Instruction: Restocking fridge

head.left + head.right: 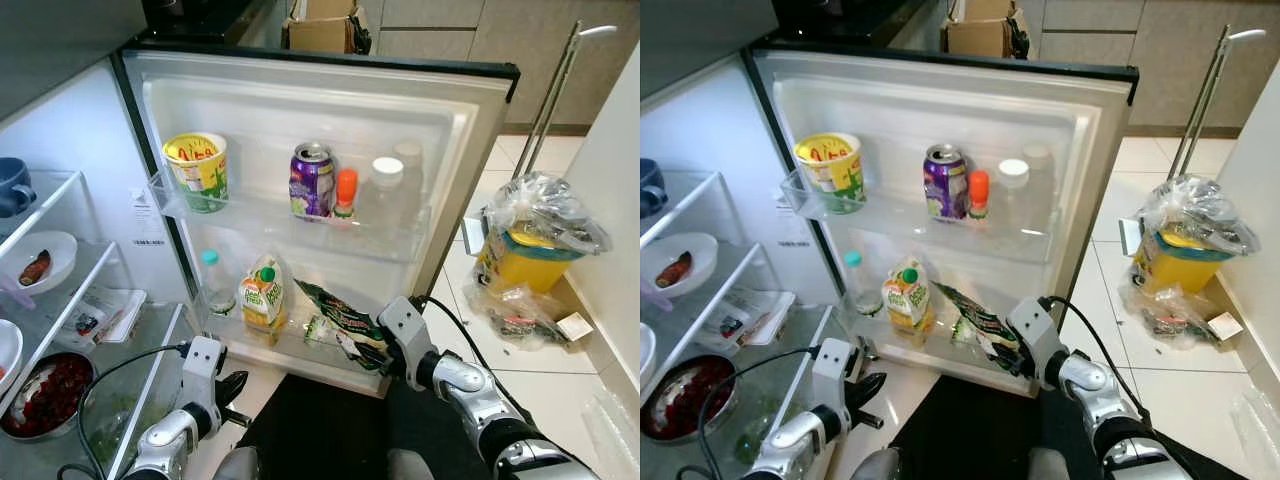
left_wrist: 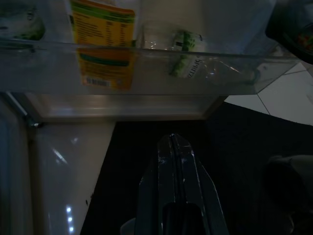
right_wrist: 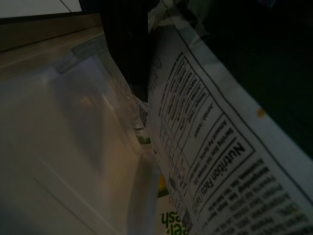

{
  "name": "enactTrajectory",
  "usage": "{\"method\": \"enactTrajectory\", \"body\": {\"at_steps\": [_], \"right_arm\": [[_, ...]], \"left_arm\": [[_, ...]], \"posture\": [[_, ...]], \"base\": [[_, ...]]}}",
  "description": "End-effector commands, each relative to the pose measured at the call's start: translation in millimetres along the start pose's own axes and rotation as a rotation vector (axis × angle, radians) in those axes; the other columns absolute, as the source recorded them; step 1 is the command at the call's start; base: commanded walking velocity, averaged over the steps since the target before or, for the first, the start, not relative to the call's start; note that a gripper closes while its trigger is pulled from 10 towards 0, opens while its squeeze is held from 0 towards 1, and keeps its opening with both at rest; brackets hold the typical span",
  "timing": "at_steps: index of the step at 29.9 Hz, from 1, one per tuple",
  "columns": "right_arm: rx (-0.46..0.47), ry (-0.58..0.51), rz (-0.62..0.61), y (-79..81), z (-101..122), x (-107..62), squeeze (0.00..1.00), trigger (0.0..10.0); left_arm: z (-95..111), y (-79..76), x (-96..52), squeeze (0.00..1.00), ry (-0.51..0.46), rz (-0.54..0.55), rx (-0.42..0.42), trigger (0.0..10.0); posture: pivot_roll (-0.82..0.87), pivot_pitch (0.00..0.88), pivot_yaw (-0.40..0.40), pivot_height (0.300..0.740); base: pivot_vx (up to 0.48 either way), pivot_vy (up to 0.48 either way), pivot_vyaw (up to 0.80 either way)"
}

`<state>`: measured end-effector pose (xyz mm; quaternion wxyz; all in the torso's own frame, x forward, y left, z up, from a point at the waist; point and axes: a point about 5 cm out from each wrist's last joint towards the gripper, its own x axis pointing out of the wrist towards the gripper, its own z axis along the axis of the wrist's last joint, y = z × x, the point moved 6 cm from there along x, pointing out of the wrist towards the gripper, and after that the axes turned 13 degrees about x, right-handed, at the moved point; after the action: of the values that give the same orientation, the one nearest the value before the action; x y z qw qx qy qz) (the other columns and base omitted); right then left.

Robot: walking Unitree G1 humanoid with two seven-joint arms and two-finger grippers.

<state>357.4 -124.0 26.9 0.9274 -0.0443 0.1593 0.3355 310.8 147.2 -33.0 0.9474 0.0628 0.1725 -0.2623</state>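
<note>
The fridge door stands open. On its lower door shelf (image 1: 298, 352) stand a water bottle (image 1: 214, 287) and a juice carton (image 1: 263, 294). A dark green food packet (image 1: 343, 318) is in front of the shelf's right part. My right gripper (image 1: 380, 360) is shut on that packet at the shelf's front wall; in the right wrist view a black finger (image 3: 128, 44) presses on its nutrition label (image 3: 210, 161). My left gripper (image 1: 232, 392) is shut and holds nothing, low in front of the shelf, below the carton (image 2: 100, 46).
The upper door shelf holds a yellow tub (image 1: 198, 170), a purple can (image 1: 312, 180), an orange-capped bottle (image 1: 345, 193) and white bottles (image 1: 386, 185). Fridge shelves at left carry bowls (image 1: 40, 262) and red fruit (image 1: 45, 395). A bagged yellow bin (image 1: 535, 240) stands on the floor at right.
</note>
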Motion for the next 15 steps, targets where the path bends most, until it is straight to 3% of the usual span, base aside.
{"method": "enactTrajectory", "body": {"at_steps": [1,15], "right_arm": [[-0.045,-0.035,0.014,0.2,13,2.3,0.0,10.0],[-0.069,-0.055,0.006,0.9,27,11.6,0.0,10.0]], "left_arm": [[0,3.5,-2.9,0.0,0.004,-0.009,0.032,10.0],[10,-0.8,-5.4,0.0,-0.058,-0.066,0.089,10.0]], "posture": [[-0.05,0.038,-0.001,0.521],[-0.02,0.081,0.009,0.466]], "base": [[0.0,0.0,0.0],[0.0,0.0,0.0]]}}
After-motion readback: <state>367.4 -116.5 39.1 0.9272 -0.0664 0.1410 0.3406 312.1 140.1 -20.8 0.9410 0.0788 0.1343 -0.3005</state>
